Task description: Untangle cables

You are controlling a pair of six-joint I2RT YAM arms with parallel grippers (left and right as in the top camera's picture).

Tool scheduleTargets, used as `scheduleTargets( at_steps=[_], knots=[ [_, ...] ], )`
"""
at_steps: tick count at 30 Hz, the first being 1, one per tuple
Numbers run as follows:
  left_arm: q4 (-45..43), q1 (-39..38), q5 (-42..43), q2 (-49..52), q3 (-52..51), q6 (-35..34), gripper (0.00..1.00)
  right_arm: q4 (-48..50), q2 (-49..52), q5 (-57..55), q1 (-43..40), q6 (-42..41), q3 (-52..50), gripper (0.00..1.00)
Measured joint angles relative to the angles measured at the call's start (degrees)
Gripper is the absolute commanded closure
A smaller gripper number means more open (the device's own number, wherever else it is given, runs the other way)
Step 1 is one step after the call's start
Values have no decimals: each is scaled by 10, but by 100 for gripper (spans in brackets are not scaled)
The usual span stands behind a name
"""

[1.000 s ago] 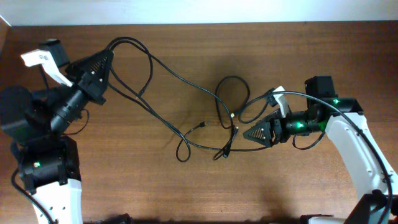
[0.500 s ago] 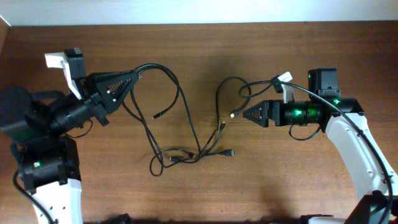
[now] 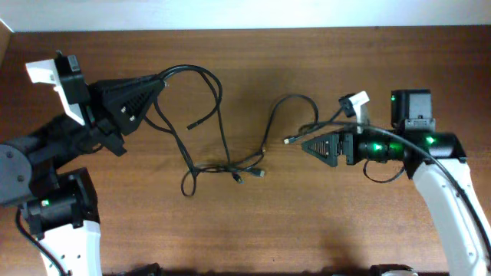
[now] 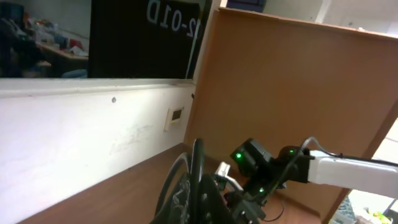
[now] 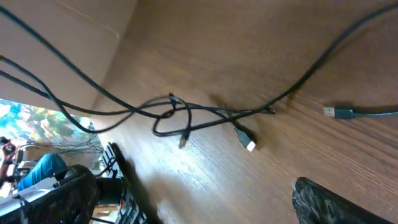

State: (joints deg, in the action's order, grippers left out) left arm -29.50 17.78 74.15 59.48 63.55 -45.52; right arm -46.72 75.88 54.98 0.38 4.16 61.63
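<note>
The left tool (image 3: 159,79) is clamped on the cables (image 3: 230,165), holding loops up off the worktop (image 3: 230,230). The right tool (image 3: 307,144) hangs with its fingers apart, well above the plugs (image 3: 289,140).

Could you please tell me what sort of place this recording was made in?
Most likely a robotics lab: a wooden table with a left arm, a right arm and black cables, and, in the left wrist view, a white wall with a socket plate and cluttered desks beyond.
</note>
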Motion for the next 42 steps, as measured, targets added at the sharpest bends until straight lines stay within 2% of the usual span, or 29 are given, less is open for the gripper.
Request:
scheduleTargets(
  at_steps=[5, 9, 13, 22, 25, 27, 30, 35, 42],
  knots=[
    [-1, -48, -6, 0, 0, -8, 100, 1, -23, 4, 0, -73, 0, 1],
    [-1, -51, -7, 0, 0, -8, 100, 24, -23, 6, 0, -141, 0, 1],
    [-1, -51, -7, 7, 0, -6, 100, 32, -9, -23, 5, -264, 0, 1],
    [-1, -51, -10, 24, 0, -6, 100, 81, 80, -163, 169, -506, 0, 0],
    [11, -51, -11, 24, 0, 18, 100, 80, 117, -177, 198, -549, 0, 0],
    [28, -51, -11, 24, 0, 34, 100, 81, 141, -181, 211, -570, 0, 8],
    [47, -51, -11, 24, 0, 60, 100, 108, 181, -183, 234, -595, 0, 9],
    [63, -51, -13, 25, 0, 84, 100, 173, 199, -179, 262, -625, 0, 26],
    [63, -51, -29, 43, 0, 87, 100, 194, 205, -227, 339, -670, 0, 60]
  ],
)
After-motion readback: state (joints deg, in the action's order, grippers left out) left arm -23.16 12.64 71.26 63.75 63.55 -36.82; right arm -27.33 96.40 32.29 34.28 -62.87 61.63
